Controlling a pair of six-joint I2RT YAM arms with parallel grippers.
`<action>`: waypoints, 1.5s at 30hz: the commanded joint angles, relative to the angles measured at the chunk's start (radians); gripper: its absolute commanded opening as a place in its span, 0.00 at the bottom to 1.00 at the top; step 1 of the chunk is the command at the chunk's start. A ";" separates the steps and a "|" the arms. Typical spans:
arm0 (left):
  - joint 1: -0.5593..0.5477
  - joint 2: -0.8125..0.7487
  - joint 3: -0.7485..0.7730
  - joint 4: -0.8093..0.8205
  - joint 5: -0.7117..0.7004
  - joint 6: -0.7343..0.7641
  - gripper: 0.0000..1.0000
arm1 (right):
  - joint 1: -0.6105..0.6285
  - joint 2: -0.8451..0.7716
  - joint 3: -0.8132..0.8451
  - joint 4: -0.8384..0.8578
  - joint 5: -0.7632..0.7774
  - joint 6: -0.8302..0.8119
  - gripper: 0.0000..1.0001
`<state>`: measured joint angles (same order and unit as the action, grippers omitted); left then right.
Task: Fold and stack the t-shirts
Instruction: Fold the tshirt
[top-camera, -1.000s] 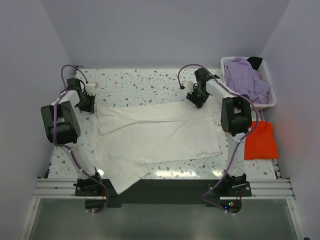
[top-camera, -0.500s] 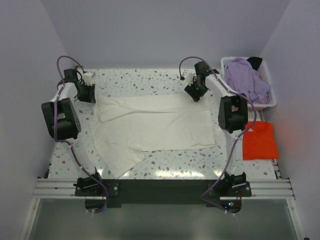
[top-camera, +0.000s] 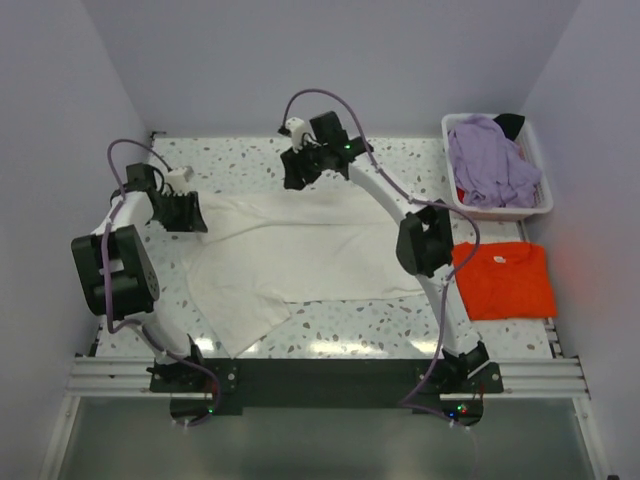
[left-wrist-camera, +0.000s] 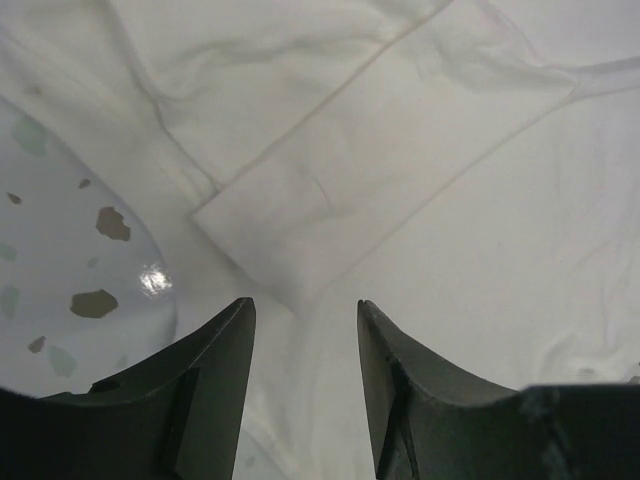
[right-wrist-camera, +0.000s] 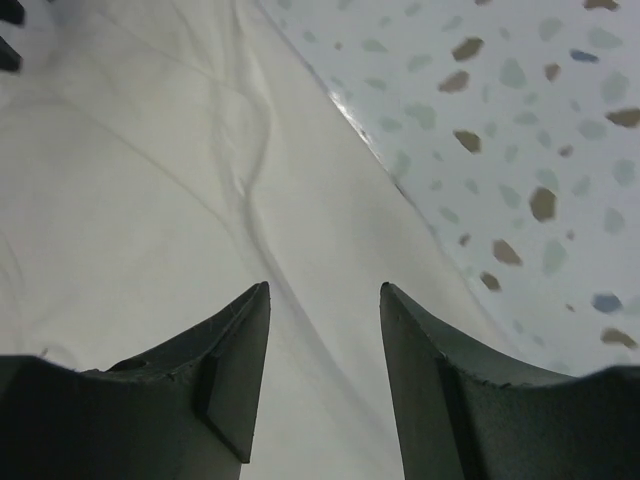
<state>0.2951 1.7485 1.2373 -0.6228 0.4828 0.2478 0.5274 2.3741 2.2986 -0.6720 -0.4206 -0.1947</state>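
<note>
The large cream-white cloth t-shirt (top-camera: 320, 250) lies spread mid-frame, ready for folding; left end effector (left-wrist-camera: 300, 310) and right end effector (right-wrist-camera: 325, 290) hover open-fingered and empty over its upper edge.

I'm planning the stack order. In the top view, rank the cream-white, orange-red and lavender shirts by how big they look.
1. cream-white shirt, by far largest.
2-3. orange-red shirt and lavender shirt look alike; the lavender one is bunched in the basket.
</note>
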 joint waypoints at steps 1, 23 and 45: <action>0.007 -0.030 -0.058 0.035 0.039 -0.084 0.51 | 0.054 0.097 0.064 0.167 -0.104 0.236 0.51; 0.007 0.100 0.014 0.097 -0.027 -0.143 0.51 | 0.169 0.344 0.067 0.650 -0.026 0.590 0.45; 0.007 0.178 0.094 0.086 -0.075 -0.188 0.53 | 0.174 0.382 0.068 0.707 -0.101 0.637 0.40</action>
<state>0.2951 1.9373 1.3022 -0.5407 0.4301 0.0780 0.6937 2.7441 2.3302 -0.0280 -0.4911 0.4309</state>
